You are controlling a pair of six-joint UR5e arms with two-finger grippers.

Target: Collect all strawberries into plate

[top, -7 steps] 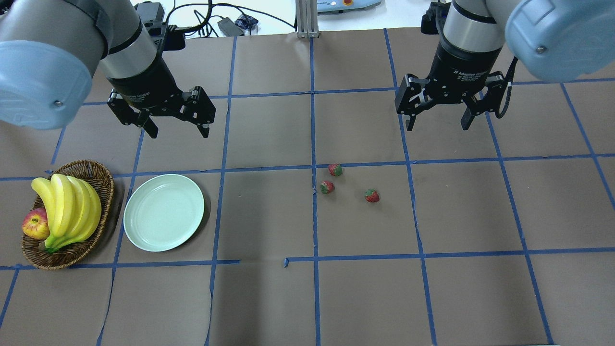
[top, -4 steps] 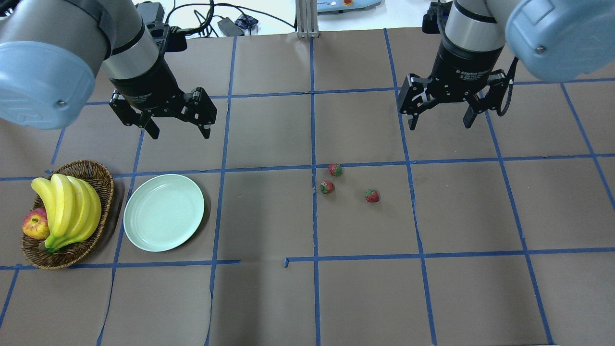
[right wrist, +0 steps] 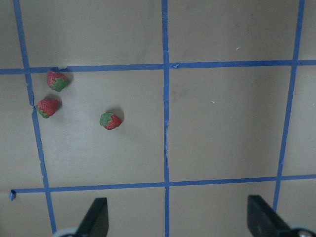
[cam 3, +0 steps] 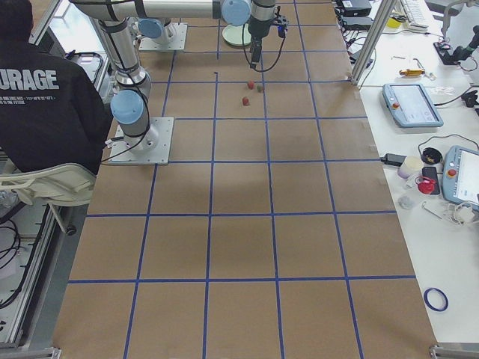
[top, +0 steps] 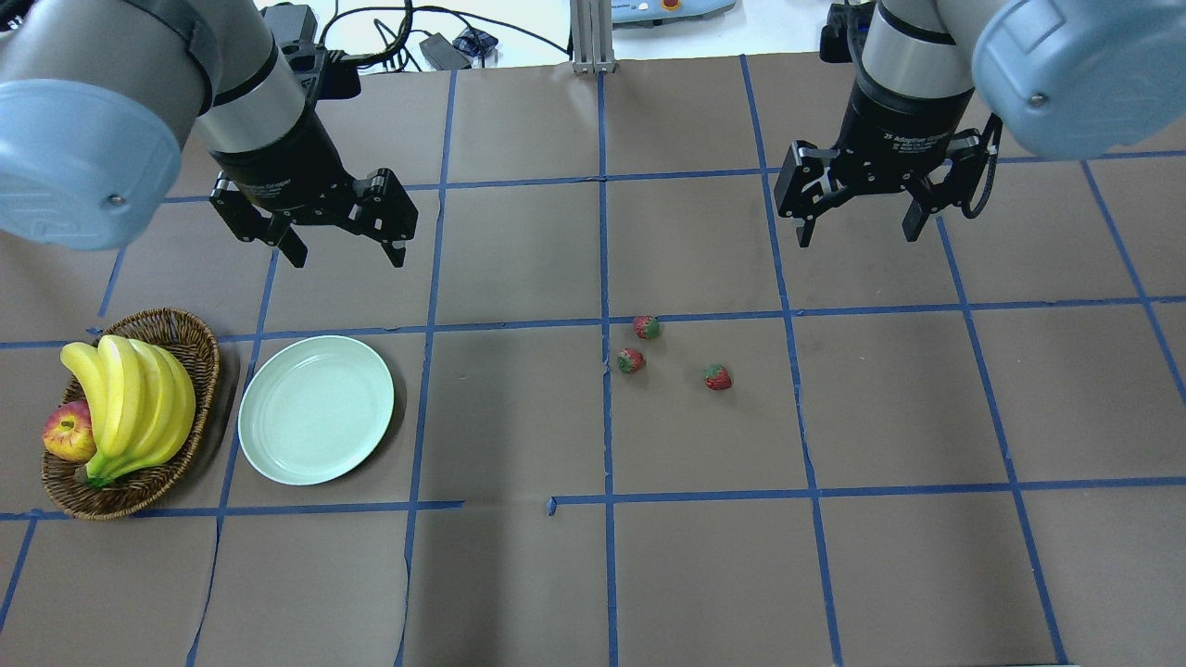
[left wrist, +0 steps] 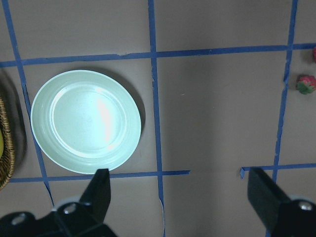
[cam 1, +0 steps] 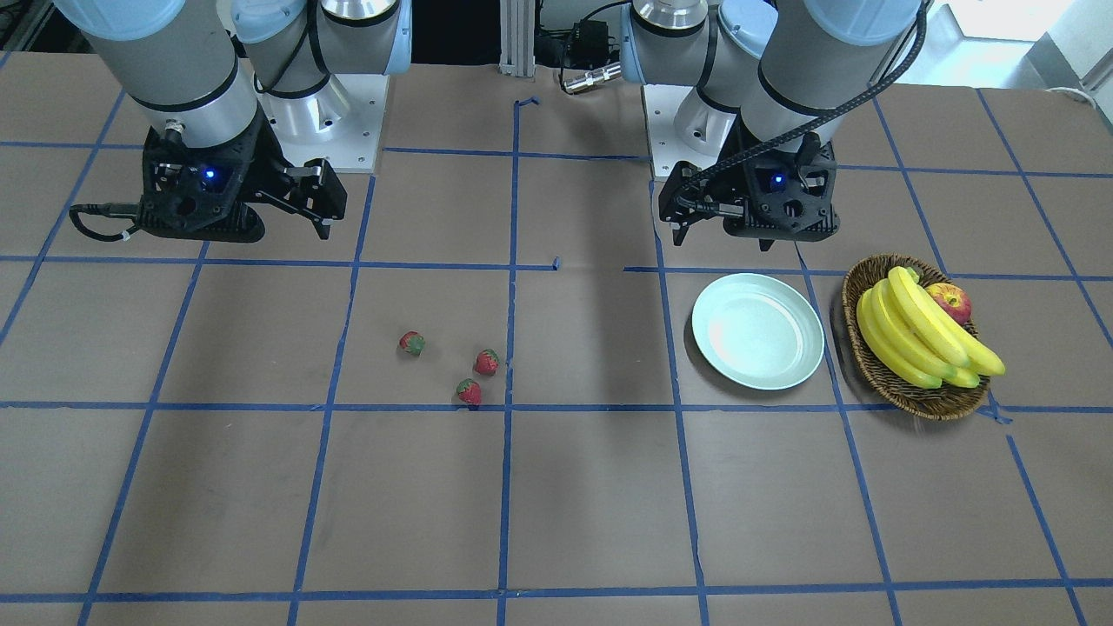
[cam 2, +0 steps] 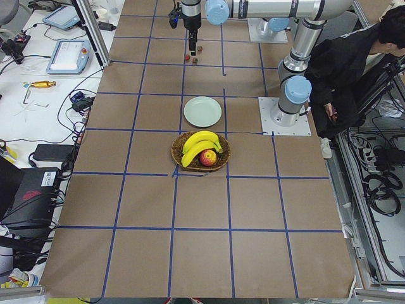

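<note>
Three strawberries [top: 646,326] [top: 631,360] [top: 717,377] lie close together on the brown table just right of centre; they also show in the right wrist view [right wrist: 57,80] [right wrist: 47,106] [right wrist: 110,120]. The mint-green plate [top: 316,409] sits empty at the left, and appears in the left wrist view [left wrist: 85,121]. My left gripper [top: 346,257] hangs open above the table, behind the plate. My right gripper [top: 858,236] hangs open behind and to the right of the strawberries. Neither holds anything.
A wicker basket [top: 199,326] with bananas [top: 130,398] and an apple [top: 67,433] stands just left of the plate. Blue tape lines grid the table. Cables and devices lie beyond the far edge. A seated person [cam 2: 354,63] is beside the robot base.
My right gripper has shifted slightly farther back and to the right, still open. The left gripper, strawberries and plate have stayed put.
</note>
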